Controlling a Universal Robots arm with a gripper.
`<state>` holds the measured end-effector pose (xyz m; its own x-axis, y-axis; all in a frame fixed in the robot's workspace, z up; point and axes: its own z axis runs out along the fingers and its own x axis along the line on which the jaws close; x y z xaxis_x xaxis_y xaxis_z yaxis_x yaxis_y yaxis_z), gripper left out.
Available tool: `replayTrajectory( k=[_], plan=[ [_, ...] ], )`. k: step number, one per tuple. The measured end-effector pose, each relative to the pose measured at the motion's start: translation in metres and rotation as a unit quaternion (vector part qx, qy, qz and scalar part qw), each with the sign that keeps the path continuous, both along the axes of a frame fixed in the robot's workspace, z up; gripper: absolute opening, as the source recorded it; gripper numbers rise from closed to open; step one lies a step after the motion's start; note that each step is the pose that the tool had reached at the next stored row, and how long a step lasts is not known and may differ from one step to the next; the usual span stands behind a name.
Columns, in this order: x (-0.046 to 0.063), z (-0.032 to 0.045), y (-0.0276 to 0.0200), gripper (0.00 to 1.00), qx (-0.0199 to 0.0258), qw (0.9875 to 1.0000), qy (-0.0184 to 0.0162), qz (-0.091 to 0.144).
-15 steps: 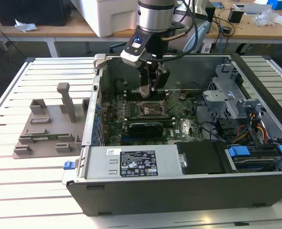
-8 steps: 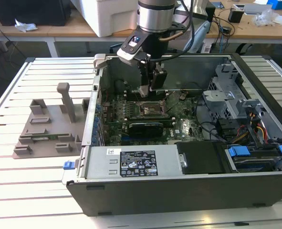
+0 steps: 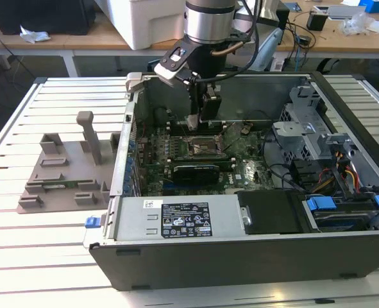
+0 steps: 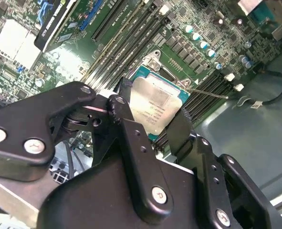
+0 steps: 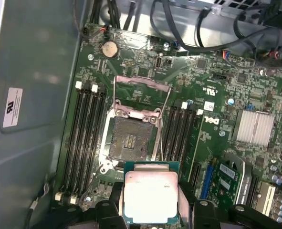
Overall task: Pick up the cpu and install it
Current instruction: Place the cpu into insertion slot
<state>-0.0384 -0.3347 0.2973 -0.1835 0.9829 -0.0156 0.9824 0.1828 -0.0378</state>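
While the fixture (image 3: pixel 62 172) is seen at the exterior view's left, the cpu (image 5: pixel 150 193) is held clamped by the gripper (image 5: pixel 151 205) over the open socket (image 5: pixel 129 140); installing is judged in hand, and square alignment is needed.

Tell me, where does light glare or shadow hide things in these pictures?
In the first wrist view, the cpu in the pincer has a pale sheen on its metal top; in the second wrist view, a heatsink is washed out white; in the exterior view, the inside of the computer case sits darker than the table around it.
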Motion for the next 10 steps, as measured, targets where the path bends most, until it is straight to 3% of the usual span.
replayTrajectory(
  k=[10],
  plan=[
    [0.0000, 0.0000, 0.0000, 0.54, -0.0001, 0.9987, 0.0000, -0.051]
  ],
)
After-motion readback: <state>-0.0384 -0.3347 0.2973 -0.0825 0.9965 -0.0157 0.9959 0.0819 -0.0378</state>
